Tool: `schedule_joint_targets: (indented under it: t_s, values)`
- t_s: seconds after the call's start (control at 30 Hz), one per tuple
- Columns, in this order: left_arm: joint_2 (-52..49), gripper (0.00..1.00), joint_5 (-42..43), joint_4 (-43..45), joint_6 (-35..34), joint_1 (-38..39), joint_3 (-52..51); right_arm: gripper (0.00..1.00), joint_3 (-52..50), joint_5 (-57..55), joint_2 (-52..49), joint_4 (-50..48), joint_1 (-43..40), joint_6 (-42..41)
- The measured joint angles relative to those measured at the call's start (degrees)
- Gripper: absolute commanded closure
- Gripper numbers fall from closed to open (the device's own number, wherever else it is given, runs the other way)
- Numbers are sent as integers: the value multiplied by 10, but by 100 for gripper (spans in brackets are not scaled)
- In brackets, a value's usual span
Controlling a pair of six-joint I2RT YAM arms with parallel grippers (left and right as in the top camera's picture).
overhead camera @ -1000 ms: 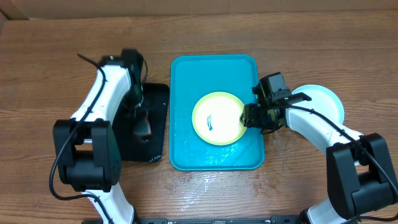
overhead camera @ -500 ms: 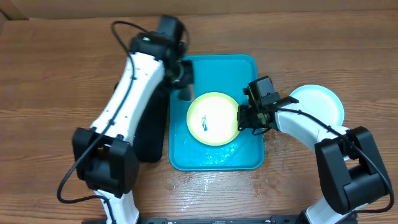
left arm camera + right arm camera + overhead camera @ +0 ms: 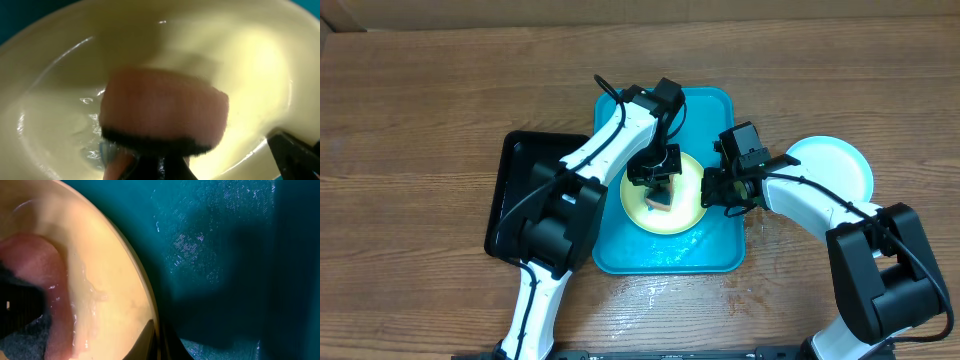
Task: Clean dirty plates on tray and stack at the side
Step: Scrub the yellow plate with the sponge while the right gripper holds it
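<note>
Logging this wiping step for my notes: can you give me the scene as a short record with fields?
left pincer: shut on sponge, sponge resting on yellow-green plate
right pincer: shut on that plate's right rim
plate location: inside turquoise tray
off tray: white plate on table, right of tray
black tray: left of turquoise tray
</note>
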State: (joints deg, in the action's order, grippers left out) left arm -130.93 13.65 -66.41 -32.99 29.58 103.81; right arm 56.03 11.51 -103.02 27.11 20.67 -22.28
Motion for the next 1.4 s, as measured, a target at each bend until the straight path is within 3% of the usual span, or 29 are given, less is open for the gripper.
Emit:
schedule_joint_targets:
  t_s: [0.17, 0.37, 0.5, 0.6, 0.83, 1.03, 1.23, 1.4]
  values:
    - [0, 96, -32, -26, -13, 0, 4, 96, 0, 0, 0, 0, 0, -2]
    - [0, 96, -162, -71, -25, 8, 5, 96, 0, 0, 0, 0, 0, -2]
    - [0, 96, -200, -71, -31, 8, 4, 96, 0, 0, 0, 0, 0, -2]
    - [0, 96, -190, -58, -31, 8, 4, 96, 0, 0, 0, 0, 0, -2]
    - [0, 96, -45, 35, 17, 12, 2, 96, 1, -4, 0, 4, 0, -2]
    - [-2, 96, 36, 20, 49, 51, 2, 96, 1, -4, 0, 5, 0, -2]
    - [-3, 96, 23, -27, 60, 55, 2, 96, 2, -4, 0, 7, -2, -2]
    - [-3, 96, -59, -62, 45, 45, 2, 96, 2, -4, 0, 6, -1, -2]
